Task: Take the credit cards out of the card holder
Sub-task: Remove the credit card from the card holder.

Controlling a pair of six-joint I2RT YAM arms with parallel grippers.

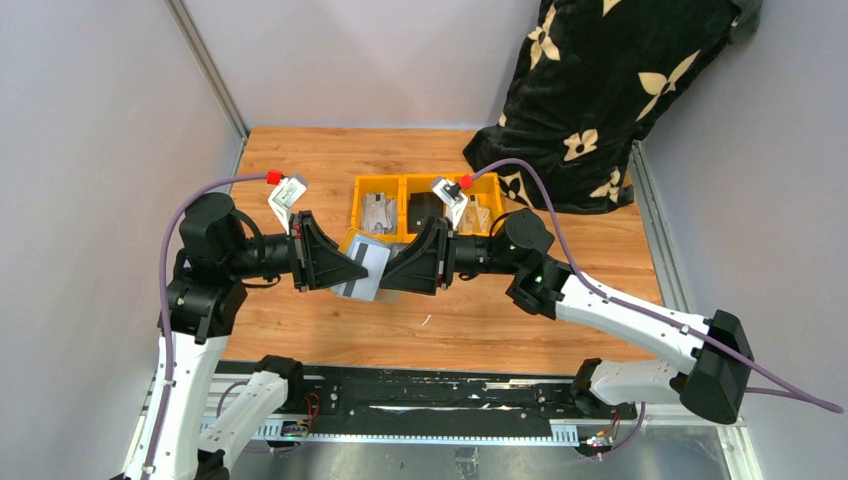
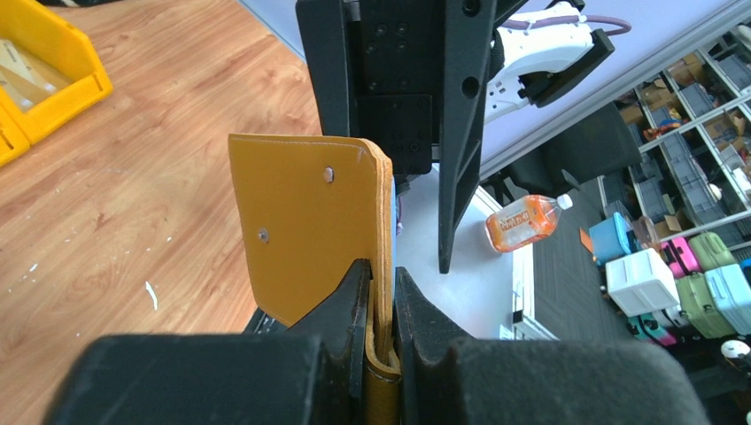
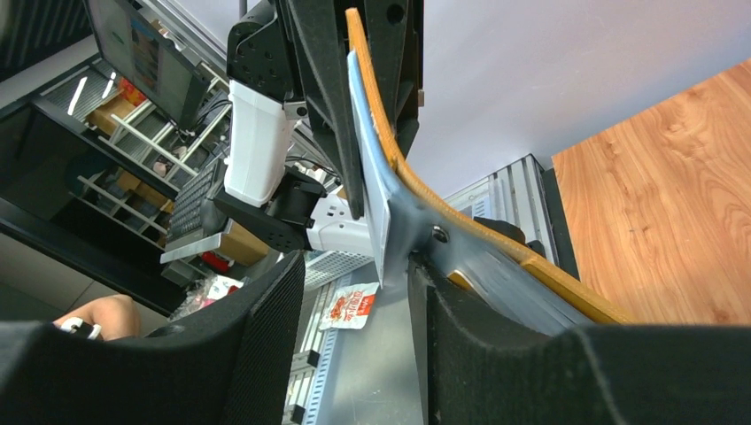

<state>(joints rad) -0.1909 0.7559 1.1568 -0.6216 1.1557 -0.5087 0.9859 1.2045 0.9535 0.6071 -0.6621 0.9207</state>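
Note:
My left gripper [image 1: 345, 268] is shut on the fold of the mustard-tan card holder [image 2: 305, 230] and holds it upright above the table, between the two arms. Pale blue-grey credit cards [image 1: 366, 264] stick out of the holder toward my right gripper [image 1: 396, 272]. In the right wrist view the cards [image 3: 376, 190] run edge-on down to my right gripper [image 3: 354, 292]. Its jaws stand open, with the card's lower edge next to the right finger [image 3: 460, 354]. The holder's tan flap [image 3: 460, 235] bends out over that finger.
Orange-yellow bins [image 1: 402, 181] stand just behind the grippers, with a black wallet [image 1: 425, 208] and grey items inside. One bin shows in the left wrist view [image 2: 62, 84]. A black floral cloth [image 1: 600, 90] is heaped at the back right. Grey walls enclose the table.

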